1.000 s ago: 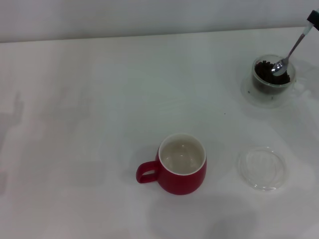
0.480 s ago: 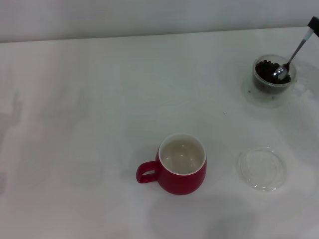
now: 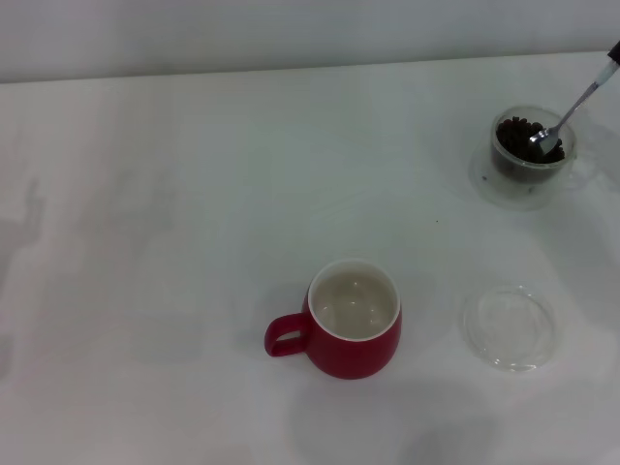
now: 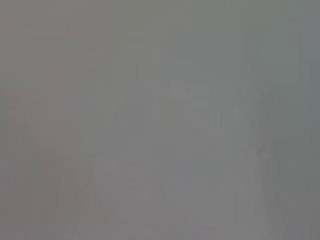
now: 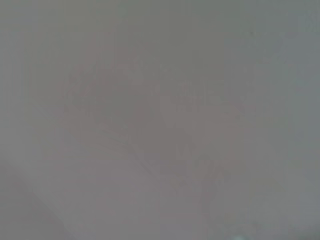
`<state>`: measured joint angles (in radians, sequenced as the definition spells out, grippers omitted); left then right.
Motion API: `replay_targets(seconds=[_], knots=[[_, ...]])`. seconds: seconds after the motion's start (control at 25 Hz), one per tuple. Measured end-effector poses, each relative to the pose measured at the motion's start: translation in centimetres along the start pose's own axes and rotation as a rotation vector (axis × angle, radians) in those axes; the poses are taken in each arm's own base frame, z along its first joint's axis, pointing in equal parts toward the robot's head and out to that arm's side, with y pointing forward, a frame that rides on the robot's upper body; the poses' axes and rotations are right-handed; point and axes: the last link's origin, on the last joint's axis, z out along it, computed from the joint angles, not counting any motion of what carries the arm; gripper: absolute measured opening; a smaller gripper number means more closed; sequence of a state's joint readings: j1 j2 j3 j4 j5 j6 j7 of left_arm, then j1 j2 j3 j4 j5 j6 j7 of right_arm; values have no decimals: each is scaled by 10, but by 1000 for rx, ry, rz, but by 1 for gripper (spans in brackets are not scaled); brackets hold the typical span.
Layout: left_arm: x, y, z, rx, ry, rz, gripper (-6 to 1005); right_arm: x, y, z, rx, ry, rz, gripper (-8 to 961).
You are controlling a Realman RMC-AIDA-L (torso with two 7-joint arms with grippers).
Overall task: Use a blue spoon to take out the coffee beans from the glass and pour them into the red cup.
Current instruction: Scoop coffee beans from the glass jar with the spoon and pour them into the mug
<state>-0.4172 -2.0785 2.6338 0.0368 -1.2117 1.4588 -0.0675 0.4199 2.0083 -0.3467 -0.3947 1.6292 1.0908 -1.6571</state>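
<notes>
While the red cup (image 3: 355,318) is sitting apart, the blue spoon's (image 3: 565,117) bowl is resting among the coffee beans (image 3: 519,136) in the glass (image 3: 529,147). Right gripper (image 3: 614,50) is barely showing; it's holding the spoon's handle.

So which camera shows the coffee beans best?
The head view. There the coffee beans sit dark in the glass at the table's far right, with the spoon dipped in. Both wrist views show only blank grey, no beans at all.

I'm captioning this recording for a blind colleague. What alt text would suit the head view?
A blue spoon dips its metal bowl into coffee beans in a small clear glass at the table's far right, its handle running off the picture's edge. Nearer the middle stands an empty red cup, handle to the left, with a flat clear round dish to its right.
</notes>
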Motion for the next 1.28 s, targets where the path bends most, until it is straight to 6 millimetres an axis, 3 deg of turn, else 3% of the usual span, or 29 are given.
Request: replay_targets(seconds=[0.36, 0.8, 1.28], knots=[[0, 0, -1, 1, -1, 0, 563, 8, -1, 2, 19, 15, 36, 144], [-1, -1, -2, 3, -4, 0, 564, 11, -16, -4, 105, -18, 238, 144], [-1, -2, -3, 3, -7, 2, 565, 13, -13, -6, 83, -45, 370, 144]])
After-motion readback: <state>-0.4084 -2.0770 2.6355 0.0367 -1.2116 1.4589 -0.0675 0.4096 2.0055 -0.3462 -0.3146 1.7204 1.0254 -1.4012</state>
